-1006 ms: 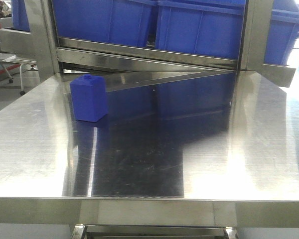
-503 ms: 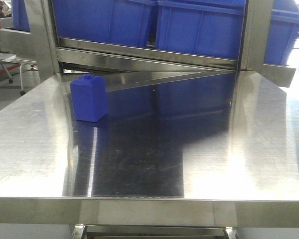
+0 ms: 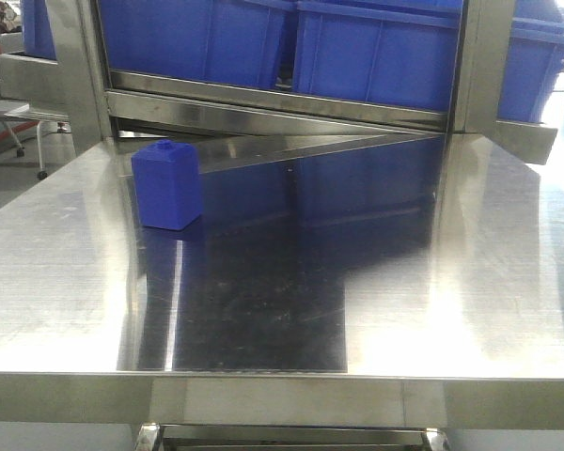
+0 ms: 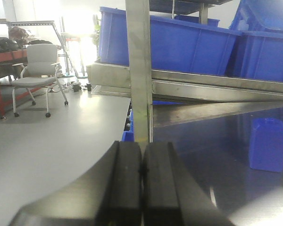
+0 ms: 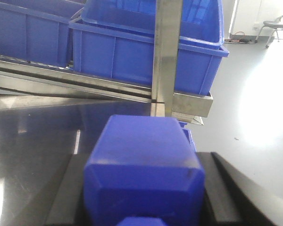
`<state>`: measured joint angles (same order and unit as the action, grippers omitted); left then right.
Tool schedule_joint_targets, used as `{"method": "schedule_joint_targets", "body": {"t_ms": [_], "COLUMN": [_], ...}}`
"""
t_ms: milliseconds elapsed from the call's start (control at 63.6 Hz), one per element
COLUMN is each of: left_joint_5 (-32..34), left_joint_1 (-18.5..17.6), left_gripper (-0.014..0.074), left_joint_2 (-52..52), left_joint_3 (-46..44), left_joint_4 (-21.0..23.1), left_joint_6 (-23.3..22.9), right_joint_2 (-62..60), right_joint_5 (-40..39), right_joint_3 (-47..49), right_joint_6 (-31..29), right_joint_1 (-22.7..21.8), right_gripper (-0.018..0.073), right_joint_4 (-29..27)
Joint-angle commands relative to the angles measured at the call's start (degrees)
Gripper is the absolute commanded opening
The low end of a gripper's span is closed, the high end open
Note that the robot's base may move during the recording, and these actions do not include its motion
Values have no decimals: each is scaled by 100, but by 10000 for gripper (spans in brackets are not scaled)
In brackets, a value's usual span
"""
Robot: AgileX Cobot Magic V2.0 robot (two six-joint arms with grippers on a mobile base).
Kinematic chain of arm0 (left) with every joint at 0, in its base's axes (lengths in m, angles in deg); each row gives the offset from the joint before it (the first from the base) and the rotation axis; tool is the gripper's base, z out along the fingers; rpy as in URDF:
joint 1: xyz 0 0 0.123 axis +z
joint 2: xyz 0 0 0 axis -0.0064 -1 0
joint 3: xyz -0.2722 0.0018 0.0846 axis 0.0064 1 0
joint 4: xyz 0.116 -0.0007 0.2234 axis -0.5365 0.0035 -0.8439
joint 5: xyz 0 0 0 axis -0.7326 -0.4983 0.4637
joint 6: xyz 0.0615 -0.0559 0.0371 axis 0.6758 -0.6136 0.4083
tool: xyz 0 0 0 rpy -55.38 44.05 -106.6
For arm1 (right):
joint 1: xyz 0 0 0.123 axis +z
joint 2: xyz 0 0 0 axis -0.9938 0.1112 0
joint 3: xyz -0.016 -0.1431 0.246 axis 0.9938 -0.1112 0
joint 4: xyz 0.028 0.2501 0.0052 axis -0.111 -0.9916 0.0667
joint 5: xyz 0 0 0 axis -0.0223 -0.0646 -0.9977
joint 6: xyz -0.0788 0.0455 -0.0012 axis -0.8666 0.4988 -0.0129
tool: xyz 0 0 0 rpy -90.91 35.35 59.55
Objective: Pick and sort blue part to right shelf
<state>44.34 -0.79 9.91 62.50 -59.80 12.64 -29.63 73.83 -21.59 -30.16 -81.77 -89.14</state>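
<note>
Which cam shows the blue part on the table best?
Front-facing: blue part whole, upright on the table. Left wrist catches it small, at frame right. Right wrist misses it, showing only a second part close up.

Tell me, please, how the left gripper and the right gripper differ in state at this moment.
The left gripper is empty; the right gripper holds a blue part. The left gripper's fingers meet, pressed together; the right gripper's fingers stand apart, one on each side of the part. Both have black fingers and face the blue bins.
</note>
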Motion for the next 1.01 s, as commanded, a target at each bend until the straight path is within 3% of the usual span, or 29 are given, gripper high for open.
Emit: {"method": "schedule_joint_targets", "body": {"t_ms": [0,236,881,991], "left_joint_5": [290,-1139,-1664,-2025], "left_joint_1": [-31,-373,-1956,-2141], "left_gripper": [136,136,140,204], "left_joint_2": [70,-353,-3517,-4173], "left_joint_3": [-91,-1142,-2745,-3158], "left_joint_4": [0,154,77,63], "left_joint_6": [-63,-63,-63,-63], "right_joint_2": [34,34,34,34], "right_joint_5": [-579,-579,-579,-579], "right_joint_3": [170,170,170,170], "right_joint_6": [1,1,1,1], "right_joint_1": [-42,-42,-42,-42], "right_gripper": [414,414,414,414], "right_joint_4": [0,0,0,0]}}
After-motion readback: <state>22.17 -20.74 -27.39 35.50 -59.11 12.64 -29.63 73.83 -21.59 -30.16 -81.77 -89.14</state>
